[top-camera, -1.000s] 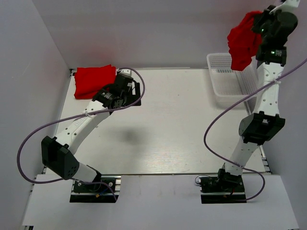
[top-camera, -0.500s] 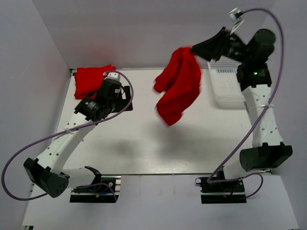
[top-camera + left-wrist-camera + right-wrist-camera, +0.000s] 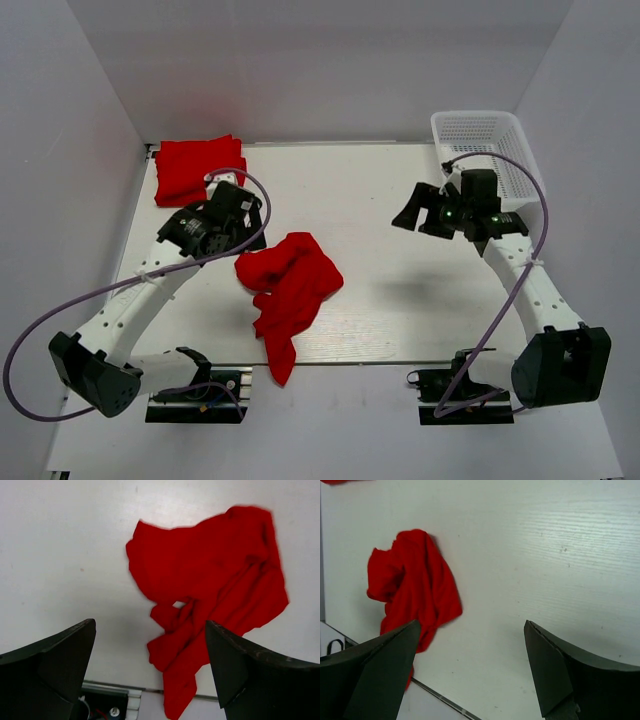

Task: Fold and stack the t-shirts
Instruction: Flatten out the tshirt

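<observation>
One shirt is done: a folded red t-shirt point(image 3: 198, 168) lies flat in the far left corner of the table point(image 3: 400, 290). A second red t-shirt point(image 3: 290, 290) lies in a crumpled heap near the front edge, left of centre, with its lower end trailing over that edge. It has not been spread out or folded. The left gripper point(image 3: 149, 640) hangs just above and beside the heap with its jaws wide apart, holding nothing; in its wrist view the cloth lies on the table below, between the two fingers and not touching them. The right gripper point(image 3: 472, 635) is well apart to the right of the heap, above bare table, also spread wide and empty. The white basket point(image 3: 500, 130) stands in the far right corner, and no cloth shows in it from above. So what seems left is to flatten this shirt, fold it, and carry it onto the folded one.
</observation>
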Robot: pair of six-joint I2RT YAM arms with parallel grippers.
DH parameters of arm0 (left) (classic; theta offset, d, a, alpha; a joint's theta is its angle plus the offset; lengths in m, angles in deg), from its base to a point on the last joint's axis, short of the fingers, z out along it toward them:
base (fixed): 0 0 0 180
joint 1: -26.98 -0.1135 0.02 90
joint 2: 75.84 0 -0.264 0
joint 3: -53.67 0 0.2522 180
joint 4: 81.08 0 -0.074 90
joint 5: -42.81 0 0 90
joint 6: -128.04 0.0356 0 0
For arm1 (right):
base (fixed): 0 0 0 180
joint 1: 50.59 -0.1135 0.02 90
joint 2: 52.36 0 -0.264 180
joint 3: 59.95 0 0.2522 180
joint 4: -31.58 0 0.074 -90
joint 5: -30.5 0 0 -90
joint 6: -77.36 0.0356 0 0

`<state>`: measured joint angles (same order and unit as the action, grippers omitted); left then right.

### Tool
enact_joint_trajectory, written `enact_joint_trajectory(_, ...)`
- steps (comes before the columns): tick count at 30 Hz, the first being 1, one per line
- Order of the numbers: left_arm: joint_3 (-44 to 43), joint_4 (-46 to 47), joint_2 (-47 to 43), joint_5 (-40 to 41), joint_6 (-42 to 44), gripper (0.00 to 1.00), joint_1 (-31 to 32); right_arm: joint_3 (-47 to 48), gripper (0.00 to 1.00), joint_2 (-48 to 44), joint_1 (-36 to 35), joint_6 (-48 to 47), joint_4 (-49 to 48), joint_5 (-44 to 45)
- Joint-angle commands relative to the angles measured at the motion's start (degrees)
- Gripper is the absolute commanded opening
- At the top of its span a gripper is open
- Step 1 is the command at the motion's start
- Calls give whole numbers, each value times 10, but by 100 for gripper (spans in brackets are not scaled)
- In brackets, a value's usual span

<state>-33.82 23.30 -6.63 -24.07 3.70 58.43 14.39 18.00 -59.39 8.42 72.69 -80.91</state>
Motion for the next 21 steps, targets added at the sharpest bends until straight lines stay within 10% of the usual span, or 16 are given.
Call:
enact_joint_trajectory(1,44,-32,0,-23,-35,100,-2,-31,90,-10,-32,-33,9,23)
enact_joint_trajectory(9,251,104,-56,-263,-11,100,23,-89,90,13,-152,-42,7,97)
enact_joint_trajectory(21,293,87,-87,-331,-15,100,104,-87,90,86,-267,33,-74,188)
